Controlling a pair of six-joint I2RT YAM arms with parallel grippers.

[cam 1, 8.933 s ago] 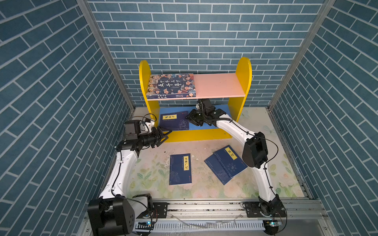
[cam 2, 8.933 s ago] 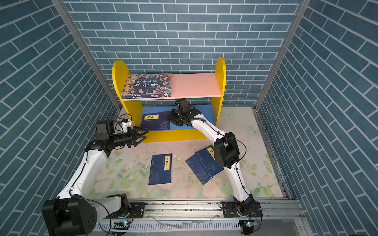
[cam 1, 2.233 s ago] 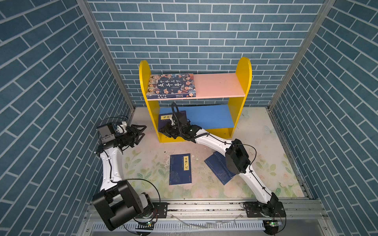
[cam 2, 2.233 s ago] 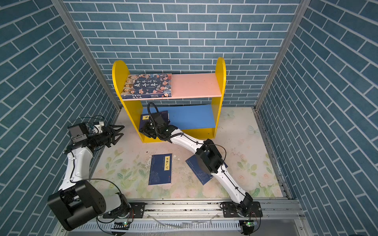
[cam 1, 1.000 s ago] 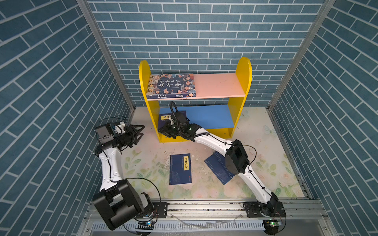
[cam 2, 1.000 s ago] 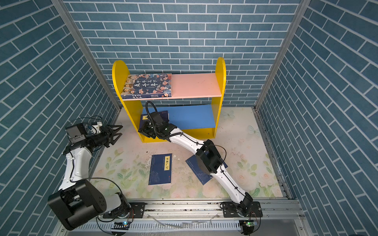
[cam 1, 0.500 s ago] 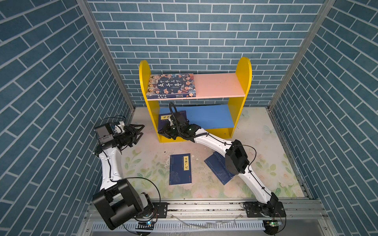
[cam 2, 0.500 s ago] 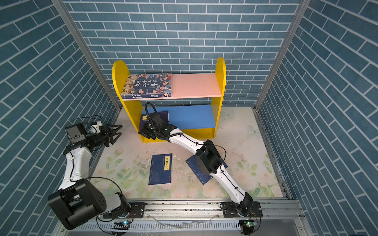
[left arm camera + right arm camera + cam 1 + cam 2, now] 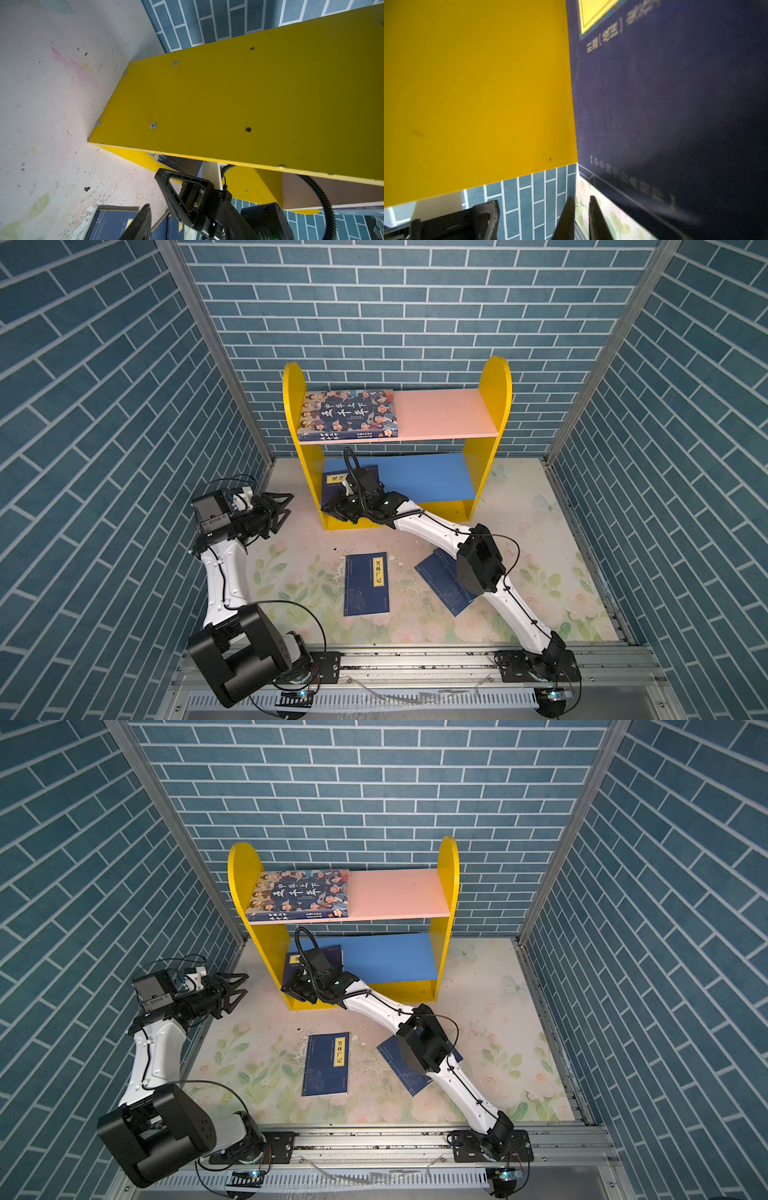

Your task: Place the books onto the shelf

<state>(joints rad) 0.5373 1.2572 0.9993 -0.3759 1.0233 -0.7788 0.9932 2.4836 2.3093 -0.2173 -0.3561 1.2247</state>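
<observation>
While the thick cartoon-faced book (image 9: 347, 414) lies on the pink board (image 9: 442, 414) of the yellow-sided shelf (image 9: 496, 398), the right gripper (image 9: 330, 510) is seen closed and empty beside a thin navy yellow-labelled book (image 9: 331, 489) on the blue board (image 9: 424, 477), the left gripper (image 9: 289, 506) half-spread outside the yellow side panel (image 9: 228, 104) between them.

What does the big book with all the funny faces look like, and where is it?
The big book is thick and closed. Its dark blue cover has large white Chinese characters in the middle and cartoon faces all around them. It lies flat, face up, on the left end of the pink upper board, right beside the yellow side panel. Its spine, with white writing, faces the front. Nothing lies on top of it.
</observation>
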